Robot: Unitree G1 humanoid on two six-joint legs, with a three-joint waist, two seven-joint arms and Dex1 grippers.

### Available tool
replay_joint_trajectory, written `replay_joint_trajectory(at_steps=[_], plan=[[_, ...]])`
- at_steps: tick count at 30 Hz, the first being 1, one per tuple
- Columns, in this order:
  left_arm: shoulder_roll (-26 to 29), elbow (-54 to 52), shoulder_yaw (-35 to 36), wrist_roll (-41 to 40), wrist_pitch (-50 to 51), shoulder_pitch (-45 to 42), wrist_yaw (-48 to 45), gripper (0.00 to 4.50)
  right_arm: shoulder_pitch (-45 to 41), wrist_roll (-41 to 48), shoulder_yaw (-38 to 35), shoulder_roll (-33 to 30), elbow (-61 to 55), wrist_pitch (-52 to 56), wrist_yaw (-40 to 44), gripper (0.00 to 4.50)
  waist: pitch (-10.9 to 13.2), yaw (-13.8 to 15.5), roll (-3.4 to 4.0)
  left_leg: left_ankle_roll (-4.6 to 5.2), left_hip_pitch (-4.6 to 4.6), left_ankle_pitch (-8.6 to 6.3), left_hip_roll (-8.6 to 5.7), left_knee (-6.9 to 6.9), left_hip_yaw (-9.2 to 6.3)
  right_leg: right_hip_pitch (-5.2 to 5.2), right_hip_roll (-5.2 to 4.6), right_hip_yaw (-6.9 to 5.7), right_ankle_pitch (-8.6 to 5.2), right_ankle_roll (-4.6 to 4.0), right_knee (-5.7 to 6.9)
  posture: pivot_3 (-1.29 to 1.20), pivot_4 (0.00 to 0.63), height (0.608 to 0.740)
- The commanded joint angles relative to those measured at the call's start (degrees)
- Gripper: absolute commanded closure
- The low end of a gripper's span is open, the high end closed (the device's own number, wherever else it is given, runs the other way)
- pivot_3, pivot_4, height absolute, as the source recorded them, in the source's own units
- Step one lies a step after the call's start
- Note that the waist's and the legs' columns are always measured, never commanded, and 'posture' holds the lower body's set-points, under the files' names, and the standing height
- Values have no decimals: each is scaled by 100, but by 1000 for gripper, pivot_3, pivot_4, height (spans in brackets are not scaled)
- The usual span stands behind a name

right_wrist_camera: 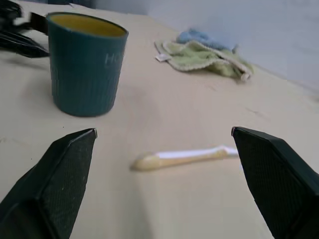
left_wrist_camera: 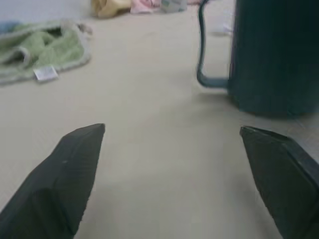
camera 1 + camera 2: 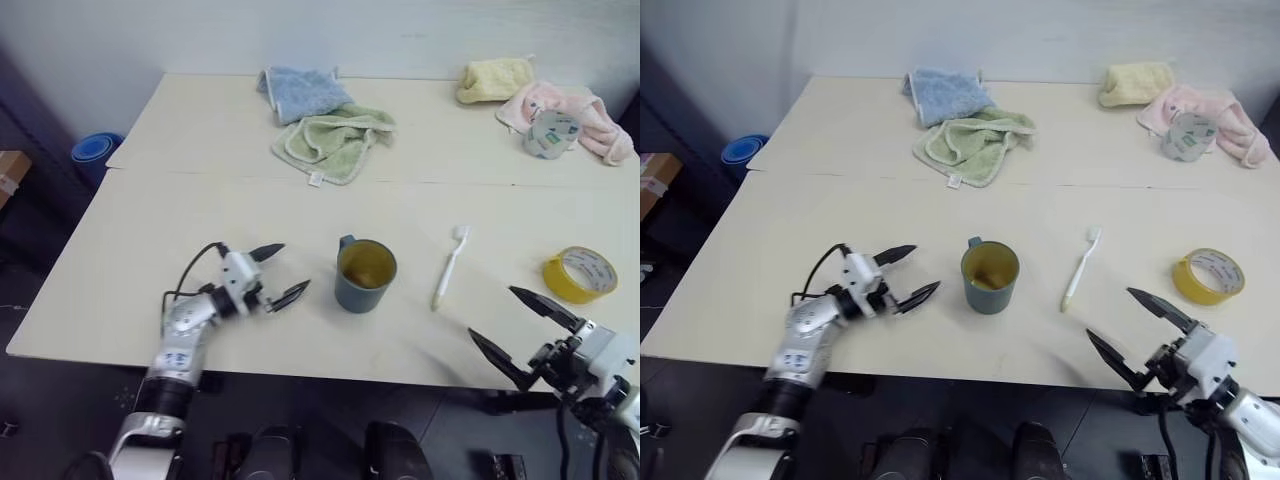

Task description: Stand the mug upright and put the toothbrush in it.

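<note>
Mug (image 3: 365, 277) stands upright at centre of the head view, mouth up, mustard inside showing, small handle turned toward the upper left. Toothbrush (image 3: 449, 267) lies flat on the bench (image 3: 180, 215) just right of the mug, apart from it, bristle head toward the top of the frame, pale yellow handle toward the bottom. Left gripper (image 3: 279, 272) sits left of the mug, near but clear of it, fingers spread wide with nothing between them. Right gripper (image 3: 518, 329) is at lower right, over the bench's front edge, fingers also spread wide and empty, below and right of the toothbrush. Yellow tape roll (image 3: 579, 273) at right edge. Along the top: blue cloth (image 3: 300, 92), green cloth (image 3: 335, 142), yellow cloth (image 3: 493, 79), pink cloth (image 3: 585, 118).
</note>
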Motion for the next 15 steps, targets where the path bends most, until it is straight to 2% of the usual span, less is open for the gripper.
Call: replay_joint_trajectory(at_steps=[1, 4, 7, 10, 13, 14, 15], plan=[[1106, -1031, 505, -1142, 1164, 490, -1340, 34, 456, 361, -760, -152, 195, 126, 139, 0, 0, 16, 0, 0, -1, -1, 0, 0, -1, 0, -1, 0, 0, 0, 0, 0, 150, 740], [1942, -1361, 920, -1413, 1694, 999, -1794, 34, 715, 486, -1033, -196, 479, 359, 242, 0, 4, 1, -5, -1, -1, -4, 2, 3, -8, 6, 1, 1, -1, -2, -5, 0, 150, 740], [2222, -1791, 1263, -1659, 2105, 1468, -1781, 34, 711, 779, -1006, -237, 168, 996, 60, 0, 6, -12, 3, 0, 2, -6, 4, 0, -5, 8, 0, 6, -3, -5, -9, 0, 150, 740], [2123, -2332, 1479, -1899, 2394, 1790, -1569, 34, 313, 1271, -569, -655, -900, 2545, -817, 0, 7, -16, 9, 1, 4, -7, 6, 1, -8, 7, -1, 15, -3, -5, -8, 0, 150, 740], [1926, -2733, 1499, -2007, 2545, 1777, -1311, 34, -825, 1864, 31, -1677, -1448, 5198, -2476, 0, 11, -96, 11, 0, 11, -7, 21, 5, -25, 1, 0, 34, -1, -10, 1, 0, 150, 740], [1891, -2809, 1495, -2021, 2603, 1763, -1261, 34, -1092, 2008, 134, -1857, -1492, 5684, -2735, 0, 11, -108, 11, 0, 9, -6, 17, 10, -25, -1, 1, 37, -2, -14, -2, 0, 150, 740], [1850, -2969, 1485, -2111, 2712, 1765, -1221, 34, -1704, 2374, 335, -1976, -1403, 6416, -3204, 0, 10, -93, 10, 0, 8, -6, 15, 10, -29, -1, 0, 35, -2, -18, 2, 0, 150, 740]])
